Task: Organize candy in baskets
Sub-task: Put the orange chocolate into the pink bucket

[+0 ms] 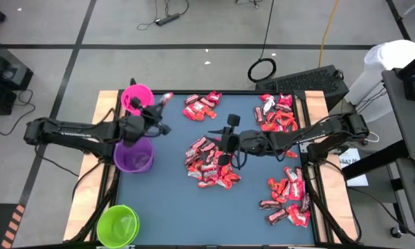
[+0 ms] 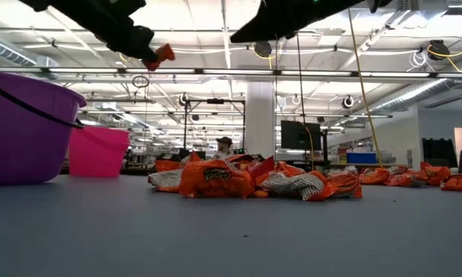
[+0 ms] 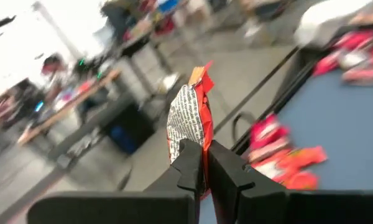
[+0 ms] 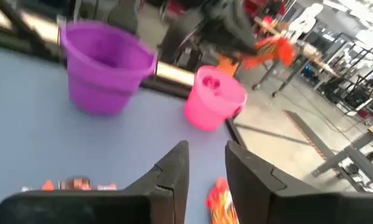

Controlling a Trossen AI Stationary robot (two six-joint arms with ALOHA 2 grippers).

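candy [image 3: 188, 127] | clamped upright in left pincer [image 3: 204, 167] | right pincer [image 4: 206, 163] part-open, empty

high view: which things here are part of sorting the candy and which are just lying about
Part of the job:
candy
pink basket
purple basket
green basket
left gripper, shut on a candy piece
right gripper, open

Lying about:
cable coil
power strip

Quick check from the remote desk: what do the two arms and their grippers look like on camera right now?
Both arms are dark, nearly black, slim and jointed, with cabling along the links. The left gripper and right gripper each end in two fingers. Up close, the left fingers and right fingers are matte black, flat-sided and tapered, mounted on a broad black bar. No markings are visible on the fingers.
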